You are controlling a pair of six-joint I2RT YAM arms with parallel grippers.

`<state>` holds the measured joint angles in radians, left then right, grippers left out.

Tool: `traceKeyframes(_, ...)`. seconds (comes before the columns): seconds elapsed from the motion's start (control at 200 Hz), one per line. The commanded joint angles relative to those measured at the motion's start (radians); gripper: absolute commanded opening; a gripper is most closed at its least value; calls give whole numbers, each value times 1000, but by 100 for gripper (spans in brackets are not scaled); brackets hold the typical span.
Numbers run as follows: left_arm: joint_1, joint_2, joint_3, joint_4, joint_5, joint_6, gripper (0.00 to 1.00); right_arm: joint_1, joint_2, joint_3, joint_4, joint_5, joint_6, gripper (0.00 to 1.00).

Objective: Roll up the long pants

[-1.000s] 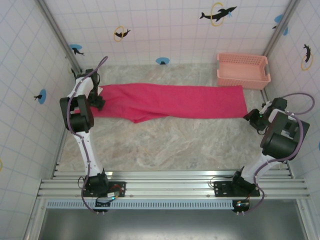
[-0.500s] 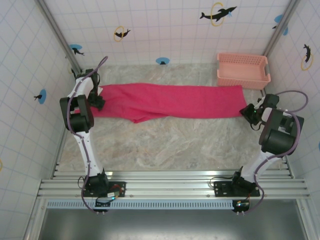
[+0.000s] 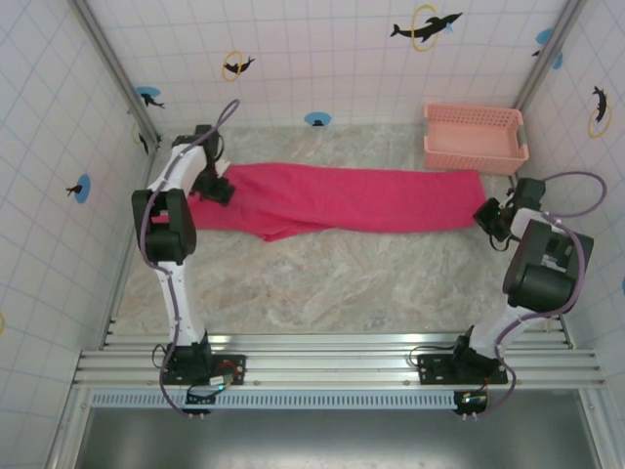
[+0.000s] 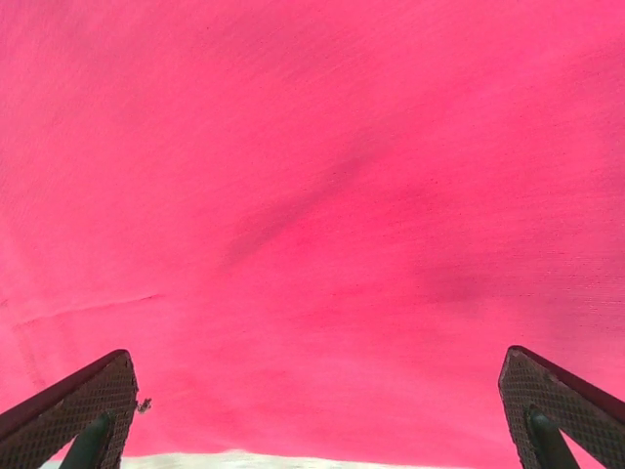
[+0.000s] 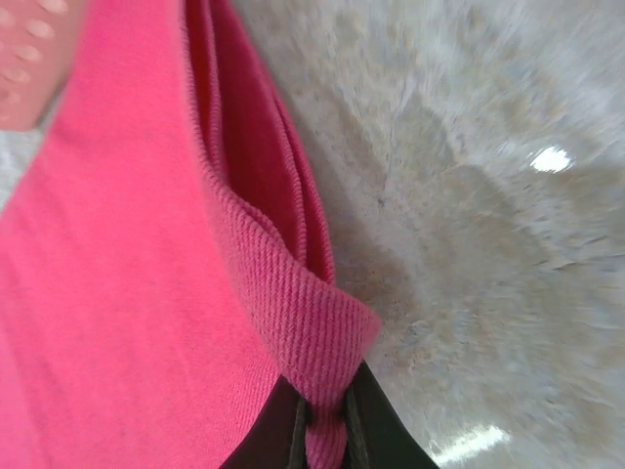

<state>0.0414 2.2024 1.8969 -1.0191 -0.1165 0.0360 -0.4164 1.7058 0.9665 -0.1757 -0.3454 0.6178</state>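
**A:** As we look down from above, where do we find the bright magenta soft cloth long pants (image 3: pixel 342 200)?

**B:** We see them spread flat, running left to right across the far half of the pale marbled table (image 3: pixel 342 283). Their right end lies just beside the salmon-pink slotted plastic basket (image 3: pixel 474 137) in the far right corner. We cannot tell whether cloth and basket touch.

**A:** And what do we make of the left gripper (image 3: pixel 217 188)?

**B:** We find it over the left end of the long pants. In its wrist view the left gripper (image 4: pixel 314 360) has its jaws spread wide. The two dark textured pads (image 4: pixel 83 401) sit at the lower corners, and smooth magenta cloth (image 4: pixel 312 195) lies between and beyond them. We see nothing pinched, and we cannot tell whether the pads rest on the fabric.

**A:** What about the right gripper (image 3: pixel 485 217)?

**B:** We see it at the right end of the garment. Up close, the right gripper (image 5: pixel 322 415) has its fingers nipped together on a ribbed edge of the long pants (image 5: pixel 127 293). That edge curls over just above the fingertips. Bare table (image 5: pixel 469 195) lies to the right of it, and a corner of the basket (image 5: pixel 24 59) shows at the upper left.
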Motion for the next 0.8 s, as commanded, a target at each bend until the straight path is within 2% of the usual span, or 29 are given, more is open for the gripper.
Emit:
traceKeyframes(0.0,-127,-113,0,-20,256,-99,97,-31,-86,94,-114,78,-90,0)
traceKeyframes(0.18,-239,-159,-120,111,481,-212,97,-82,-116,160,-159,49,-131,0)
traceKeyframes(0.295,-304,-106,-122,110,532,-240,98,-115,-106,182,-201,-6,-141,0)
traceKeyframes(0.475,-404,2,-94,168,551,-320,97,-151,-100,197,-205,-37,-161,0)
traceKeyframes(0.52,-422,37,-74,177,526,-339,97,-163,-100,202,-205,-46,-164,0)
traceKeyframes(0.646,-458,178,71,120,482,-358,98,-189,-103,238,-228,-75,-183,0)
traceKeyframes(0.796,-490,317,222,37,502,-381,98,-188,-129,278,-245,-98,-196,0)
